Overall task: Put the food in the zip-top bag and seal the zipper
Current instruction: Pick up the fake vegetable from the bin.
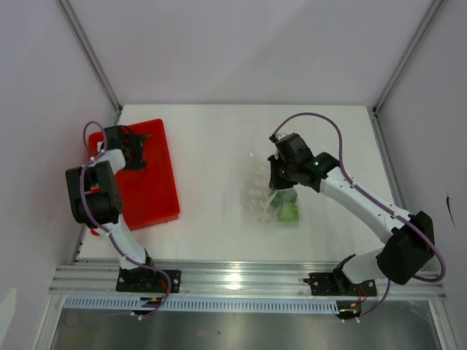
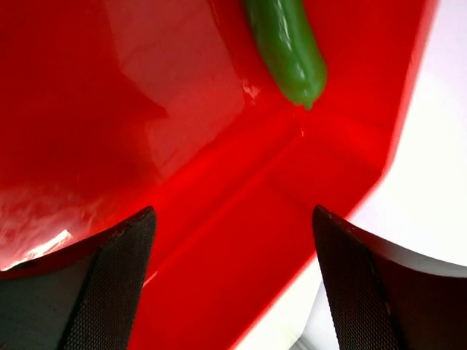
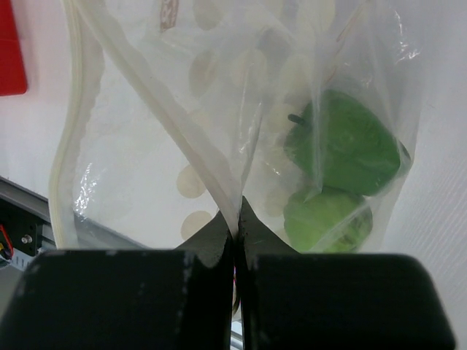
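Note:
The clear zip-top bag [image 1: 264, 193] lies mid-table, its mouth held up by my right gripper [image 1: 281, 175]. In the right wrist view the right gripper [image 3: 236, 227] is shut on the bag's zipper strip [image 3: 175, 124]. Two green food items sit inside the bag: a dark green pepper [image 3: 343, 142] above a lime-green ball [image 3: 325, 219], also seen from above [image 1: 287, 211]. My left gripper [image 1: 135, 157] is open over the red tray [image 1: 157, 189]. In the left wrist view the left gripper [image 2: 233, 255] hangs above the tray's corner, a green pepper piece [image 2: 288, 47] ahead of it. No white ball shows.
The red tray [image 2: 182, 146] stands at the table's left, its rim beside white table surface [image 2: 438, 182]. Grey walls and metal posts surround the table. An aluminium rail [image 1: 241, 281] runs along the near edge.

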